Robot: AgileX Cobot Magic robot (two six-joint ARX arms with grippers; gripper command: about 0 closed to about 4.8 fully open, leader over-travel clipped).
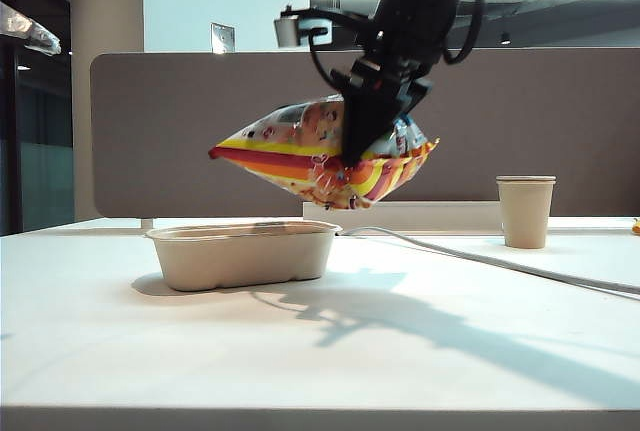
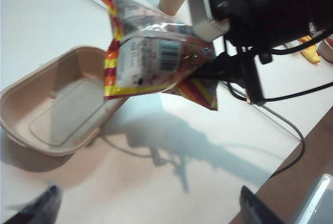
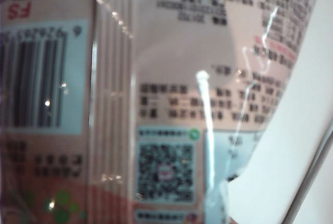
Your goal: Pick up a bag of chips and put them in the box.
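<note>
The right gripper [image 1: 365, 141] pinches the bag [image 1: 290, 151] in the air, lying sideways, above the box's [image 1: 245, 256] right end. The left gripper [image 2: 145, 211] looks spread wide, off to the side.

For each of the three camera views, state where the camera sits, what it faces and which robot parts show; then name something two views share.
Exterior: low at the table edge, level; right gripper holds the bag of chips above the box.
Left wrist: looks down at the box; left gripper fingertips, right arm.
Right wrist: pressed against the bag's back; no gripper visible.
Shared: the barcode, both wrist views.
</note>
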